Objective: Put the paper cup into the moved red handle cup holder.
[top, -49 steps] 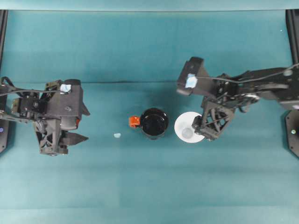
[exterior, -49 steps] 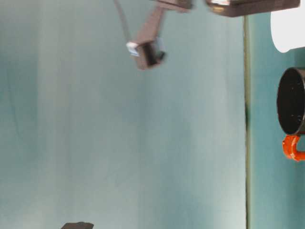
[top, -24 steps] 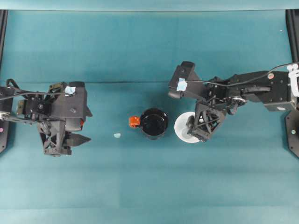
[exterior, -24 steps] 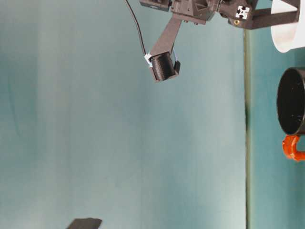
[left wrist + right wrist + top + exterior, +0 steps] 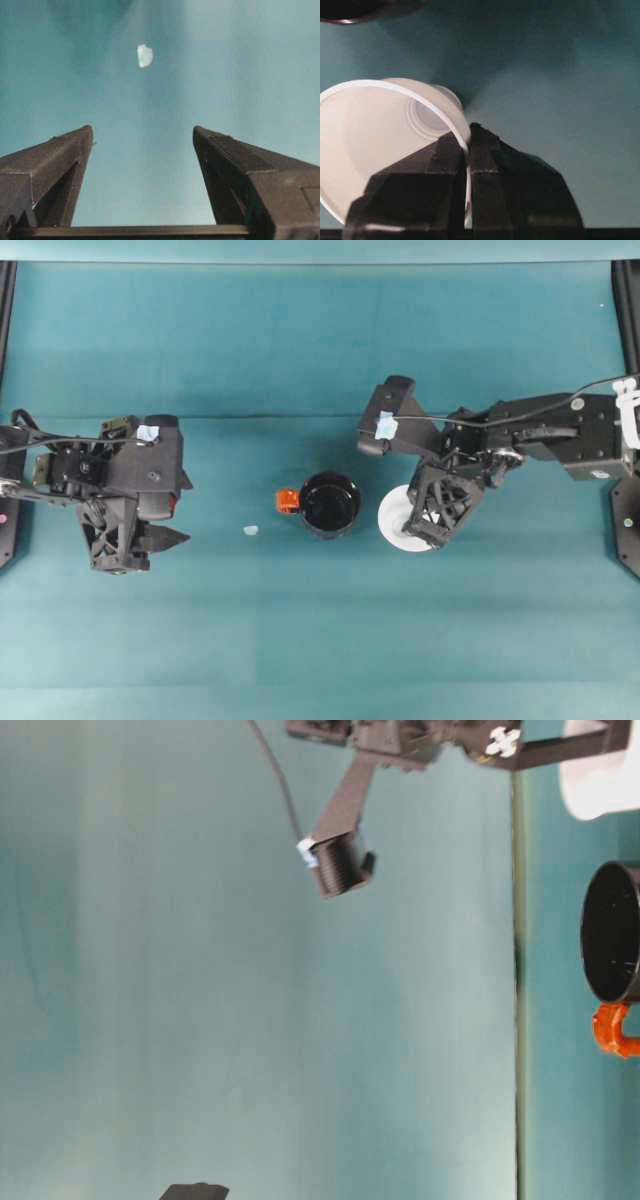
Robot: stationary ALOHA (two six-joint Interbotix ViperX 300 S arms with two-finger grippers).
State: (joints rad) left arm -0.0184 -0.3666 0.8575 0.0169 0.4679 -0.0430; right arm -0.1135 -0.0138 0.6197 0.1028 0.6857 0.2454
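Two tools: right tool (image 5: 468, 150) pinched tight on the rim wall of the paper cup (image 5: 375, 135), one finger inside, one outside; left tool (image 5: 142, 145) spread wide, holding nothing, over bare table (image 5: 240, 60).
Cup position: in the overhead view the paper cup (image 5: 393, 515) sits just beside the red handle cup holder (image 5: 330, 504), on the side away from the red tab; right tool (image 5: 432, 512) covers much of it.
Cup attitude: appears tipped in the wrist view, mouth toward the camera; whether its base touches the table, cannot tell.
Holder: upright, mouth open and dark inside, apart from the cup.
Handling (judgement): thin paper wall, very light, easily creased; a hard pinch will likely ovalise the rim. Not slippery, so little force should do.
Grip point (judgement): the rolled rim is the stiffest part, so the present hold is sensible; lower wall would buckle.
Risk (judgement): one-sided hold lets the cup swing; base must enter the holder first, level.
Stray item: small pale scrap (image 5: 250, 530) on the table between left tool (image 5: 165, 536) and holder.
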